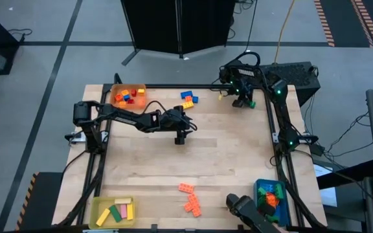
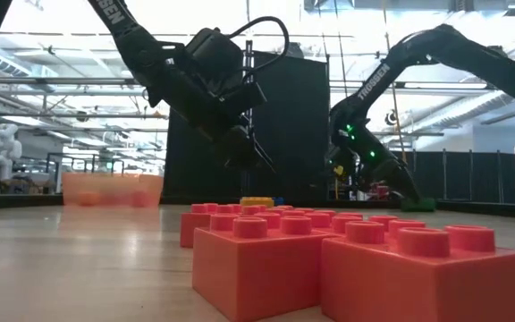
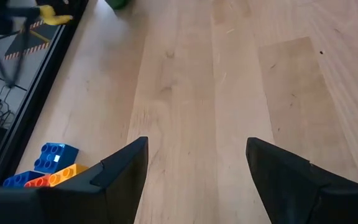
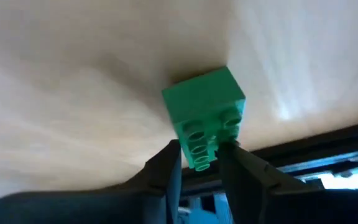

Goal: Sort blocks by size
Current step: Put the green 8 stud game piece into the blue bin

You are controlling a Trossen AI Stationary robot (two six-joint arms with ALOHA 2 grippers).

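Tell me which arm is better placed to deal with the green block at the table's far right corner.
Right. The right gripper already has its fingers on either side of the green block at that corner. The left gripper hangs open over bare wood mid-table, well away.

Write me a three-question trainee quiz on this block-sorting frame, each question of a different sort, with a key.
1. True or false: the right gripper has its fingers closed around a green block near the table's far right corner.
2. Multiple choice: the left gripper is
A. holding a blue block
B. open and empty above bare wood
C. inside the yellow tray
3. Short answer: which colour are the loose blocks lying on the table's near edge, between the yellow tray and the blue tray?

Key:
1. True
2. B
3. Orange
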